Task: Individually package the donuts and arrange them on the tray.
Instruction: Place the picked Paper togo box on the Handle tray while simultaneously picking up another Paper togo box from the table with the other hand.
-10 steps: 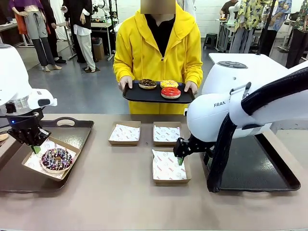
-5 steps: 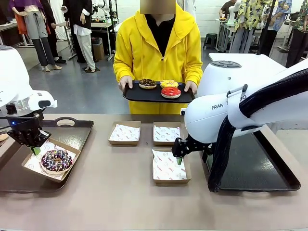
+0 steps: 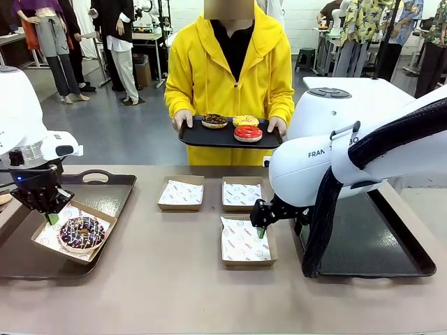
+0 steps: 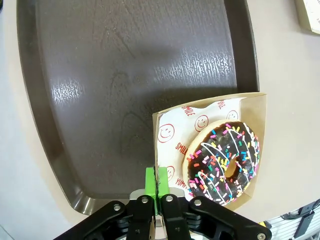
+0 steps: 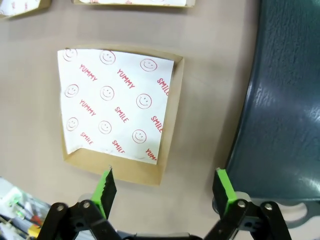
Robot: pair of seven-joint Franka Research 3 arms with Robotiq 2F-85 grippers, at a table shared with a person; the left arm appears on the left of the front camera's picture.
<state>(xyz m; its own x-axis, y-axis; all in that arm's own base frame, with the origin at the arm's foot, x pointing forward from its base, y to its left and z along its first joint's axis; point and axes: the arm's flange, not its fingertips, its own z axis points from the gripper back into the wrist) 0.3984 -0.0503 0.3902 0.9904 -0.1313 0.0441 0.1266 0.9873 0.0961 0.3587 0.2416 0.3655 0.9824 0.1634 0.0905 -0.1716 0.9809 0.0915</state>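
Front view, left hand [image 3: 51, 217]: pinched shut on the edge of the donut box [image 3: 43, 241], which holds the sprinkled donut [image 3: 82, 231] on the left tray [image 3: 105, 185].
Front view, right hand [image 3: 260, 230]: spread wide and holding nothing, low over the empty box [image 3: 244, 246] on the surface [image 3: 174, 286].
Front view, remaining donuts: dark [image 3: 214, 120], yellow [image 3: 245, 121] and red [image 3: 248, 132] sit unpacked on the person's tray [image 3: 195, 137].
Left wrist view, risk: the grip has only a thin wall. One box corner [image 4: 261, 112] seems to overhang the tray rim [image 4: 252, 60], so a drag or release could tip it and slide the donut [image 4: 210, 165] out.
Right wrist view, risk: the fingers [image 5: 107, 184] straddle the near box wall [image 5: 127, 172]. They could catch the loose printed paper [image 5: 110, 105] rather than the cardboard.
Change since earlier: the left hand and its box have stayed in place. The right arm's body has shifted a little, and its hand has hardly moved.
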